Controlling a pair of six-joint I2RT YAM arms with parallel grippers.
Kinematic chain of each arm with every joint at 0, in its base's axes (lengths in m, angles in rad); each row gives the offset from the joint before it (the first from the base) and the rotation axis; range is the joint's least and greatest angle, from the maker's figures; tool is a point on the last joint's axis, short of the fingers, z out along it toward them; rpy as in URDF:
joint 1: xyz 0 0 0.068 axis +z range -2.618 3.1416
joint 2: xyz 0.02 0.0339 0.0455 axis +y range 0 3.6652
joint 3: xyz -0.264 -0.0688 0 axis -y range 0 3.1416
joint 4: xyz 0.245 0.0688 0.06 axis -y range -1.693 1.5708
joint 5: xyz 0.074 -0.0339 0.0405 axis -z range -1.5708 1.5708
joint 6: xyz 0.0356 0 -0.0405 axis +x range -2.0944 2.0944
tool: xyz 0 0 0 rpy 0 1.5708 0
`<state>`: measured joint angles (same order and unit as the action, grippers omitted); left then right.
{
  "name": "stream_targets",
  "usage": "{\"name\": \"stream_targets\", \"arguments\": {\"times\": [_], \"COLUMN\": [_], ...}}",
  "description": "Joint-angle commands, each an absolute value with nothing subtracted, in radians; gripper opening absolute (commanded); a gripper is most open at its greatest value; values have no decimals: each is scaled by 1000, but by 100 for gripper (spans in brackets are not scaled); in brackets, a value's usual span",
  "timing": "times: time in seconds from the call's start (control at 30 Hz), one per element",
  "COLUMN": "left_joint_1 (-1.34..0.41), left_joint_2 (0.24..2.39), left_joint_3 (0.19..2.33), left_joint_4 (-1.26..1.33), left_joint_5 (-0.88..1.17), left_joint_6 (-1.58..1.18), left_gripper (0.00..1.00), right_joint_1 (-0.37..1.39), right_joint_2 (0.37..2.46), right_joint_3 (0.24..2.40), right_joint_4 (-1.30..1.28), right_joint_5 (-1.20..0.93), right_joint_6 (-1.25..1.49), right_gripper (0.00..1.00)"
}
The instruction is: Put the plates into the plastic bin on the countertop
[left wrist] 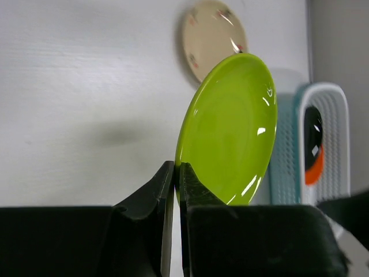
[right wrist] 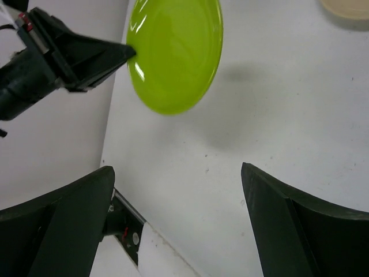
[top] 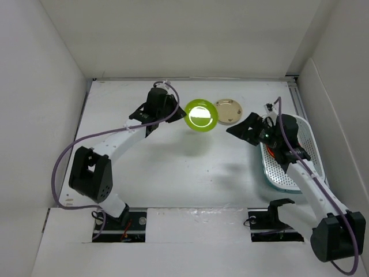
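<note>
My left gripper (top: 177,113) is shut on the rim of the lime green plate (top: 200,114) and holds it tilted above the countertop (top: 173,167). In the left wrist view the fingertips (left wrist: 176,167) pinch the green plate's (left wrist: 230,127) lower edge. A beige plate (top: 229,111) lies flat just right of it and also shows in the left wrist view (left wrist: 210,37). The plastic bin (top: 311,144) stands at the right; a black plate (left wrist: 313,130) and an orange plate (left wrist: 314,167) show inside it. My right gripper (top: 239,128) is open and empty, left of the bin, facing the green plate (right wrist: 176,52).
White walls close in the countertop on the left, back and right. The right arm lies over the bin and hides much of it. Two separate slots with mounting hardware (top: 190,218) lie along the near edge, one at each arm base.
</note>
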<state>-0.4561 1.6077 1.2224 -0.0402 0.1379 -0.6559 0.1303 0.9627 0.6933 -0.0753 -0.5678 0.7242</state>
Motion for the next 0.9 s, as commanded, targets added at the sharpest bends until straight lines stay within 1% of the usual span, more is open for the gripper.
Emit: {"name": "stream_targets", "arguments": {"times": [0.0,0.07,0.17,0.2,0.3,0.33,0.37,0.4,0.43,0.5,0.53,0.57,0.63,0.67,0.7,0.73,0.77,0.8,0.83,0.87], "left_joint_1": [-497,-508,-529,-529,-529,-529,-529,-529,-529,-529,-529,-529,-529,-529,-529,-529,-529,-529,-529,-529], "left_joint_2": [1528,1485,1454,1436,1398,1388,1388,1379,1379,1388,1397,1397,1407,1407,1407,1417,1417,1417,1417,1407], "left_joint_3": [1146,1134,1120,1111,1075,1057,1057,1046,1046,1046,1046,1036,1035,1035,1045,1054,1066,1086,1086,1098], "left_joint_4": [35,35,67,78,116,136,137,150,159,169,190,204,228,229,229,219,172,141,115,69], "left_joint_5": [323,372,429,483,541,541,558,558,567,583,609,620,629,629,629,614,544,497,453,364], "left_joint_6": [-626,-626,-617,-617,-626,-626,-626,-626,-635,-635,-646,-656,-667,-667,-667,-667,-676,-676,-676,-676], "left_gripper": [0,0,0,0,0,0,0,0,0,0,0,0,0,0,0,19,48,81,99,100], "right_joint_1": [172,172,193,204,204,204,204,204,204,204,204,204,204,204,195,195,181,158,140,115], "right_joint_2": [997,1031,1051,1063,1074,1074,1074,1074,1074,1074,1063,1063,1043,1043,1032,1020,1020,1003,990,958], "right_joint_3": [742,742,733,733,733,724,724,724,724,715,715,715,704,704,704,704,704,704,704,704], "right_joint_4": [70,92,147,147,147,147,147,147,147,147,147,147,147,147,147,138,121,95,21,-15], "right_joint_5": [-514,-514,-528,-519,-508,-497,-497,-497,-497,-497,-485,-471,-471,-471,-471,-471,-460,-393,-341,-292], "right_joint_6": [686,696,707,707,707,707,707,718,718,727,727,741,741,741,752,762,771,782,796,833], "right_gripper": [96,96,89,85,76,68,67,61,47,31,18,7,7,0,0,0,0,0,0,0]}}
